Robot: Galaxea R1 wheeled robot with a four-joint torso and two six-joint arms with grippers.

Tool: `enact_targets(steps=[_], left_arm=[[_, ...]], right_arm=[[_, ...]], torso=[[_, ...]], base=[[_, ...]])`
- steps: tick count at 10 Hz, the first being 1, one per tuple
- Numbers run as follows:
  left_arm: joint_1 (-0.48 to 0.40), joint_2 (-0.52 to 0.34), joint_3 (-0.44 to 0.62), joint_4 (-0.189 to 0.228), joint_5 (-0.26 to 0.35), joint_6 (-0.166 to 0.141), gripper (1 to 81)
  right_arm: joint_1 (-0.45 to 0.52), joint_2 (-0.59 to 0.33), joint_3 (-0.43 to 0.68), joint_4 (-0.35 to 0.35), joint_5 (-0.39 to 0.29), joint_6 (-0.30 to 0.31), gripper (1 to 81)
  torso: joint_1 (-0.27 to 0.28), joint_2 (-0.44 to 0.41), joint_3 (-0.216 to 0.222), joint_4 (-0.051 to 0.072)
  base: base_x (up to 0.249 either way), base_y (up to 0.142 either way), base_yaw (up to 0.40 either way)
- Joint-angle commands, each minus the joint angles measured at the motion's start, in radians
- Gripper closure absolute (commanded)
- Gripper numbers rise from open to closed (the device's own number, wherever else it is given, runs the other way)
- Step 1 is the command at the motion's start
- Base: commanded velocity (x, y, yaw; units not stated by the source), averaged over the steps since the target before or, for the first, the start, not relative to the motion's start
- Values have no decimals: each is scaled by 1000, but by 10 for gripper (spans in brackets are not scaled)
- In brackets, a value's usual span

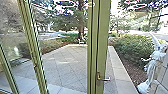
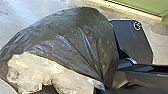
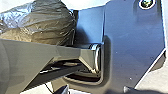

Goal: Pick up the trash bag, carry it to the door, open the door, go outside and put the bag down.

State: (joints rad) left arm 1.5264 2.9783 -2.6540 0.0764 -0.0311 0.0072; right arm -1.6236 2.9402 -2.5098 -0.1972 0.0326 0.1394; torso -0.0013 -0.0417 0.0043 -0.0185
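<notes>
And it's the silver metal door handle: press squarely, black plastic trash bag clear; fingers' state, can't tell!

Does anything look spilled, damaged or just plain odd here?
Nothing looks spilled or damaged. The one untidy spot is in the left wrist view: pale, crinkled plastic bunched up against the dark trash bag, which looks messy.

Grey floor, bright sheen in part; outside, paving of pale slabs, thin joints between.
</notes>
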Motion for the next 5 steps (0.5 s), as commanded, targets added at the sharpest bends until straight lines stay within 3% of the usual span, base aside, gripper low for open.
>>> enact_targets(steps=[1, 5], left_arm=[[-59, -2, 0, 11, 48, 10, 811], [-59, -1, -1, 11, 48, 10, 811]], right_arm=[[46, 6, -9, -7, -46, -1, 10], [46, 9, -15, -7, -46, -1, 10]], torso=[[1, 0, 0, 0], [1, 0, 0, 0]], base=[[0, 0, 251], [0, 0, 187]])
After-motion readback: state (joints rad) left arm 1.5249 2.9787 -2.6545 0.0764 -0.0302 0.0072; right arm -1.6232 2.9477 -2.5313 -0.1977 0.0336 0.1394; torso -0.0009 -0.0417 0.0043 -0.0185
